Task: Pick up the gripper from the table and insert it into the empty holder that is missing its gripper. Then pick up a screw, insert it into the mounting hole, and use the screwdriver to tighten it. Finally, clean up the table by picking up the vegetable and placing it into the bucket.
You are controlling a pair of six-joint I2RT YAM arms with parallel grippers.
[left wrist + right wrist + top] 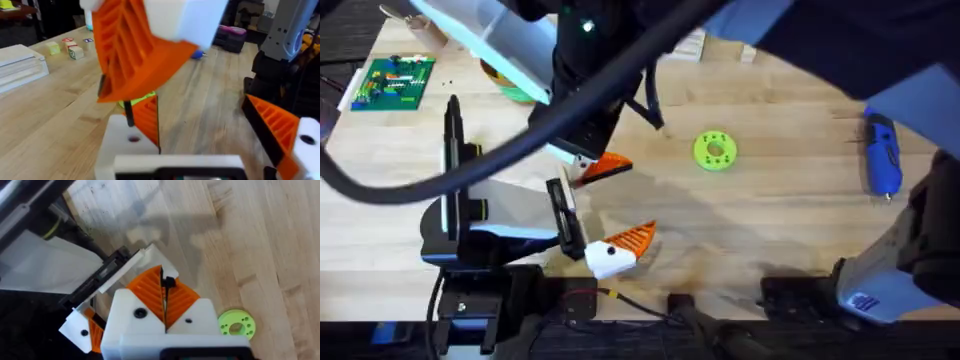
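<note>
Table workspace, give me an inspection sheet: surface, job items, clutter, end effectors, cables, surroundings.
Surface: wooden table, bare planks, no spills seen.
Job's things: screwdriver lying flat at the far right; bucket at the far left, partly hidden behind the right arm.
Clutter: green disc mid-table; circuit board at the far left corner; small blocks near a table edge.
End effectors: left end effector open, low over the table; right end effector reached across to the left one, orange pads together.
Cables: thick black cable looping over the left side.
Surroundings: dark equipment beyond the table edge.
</note>
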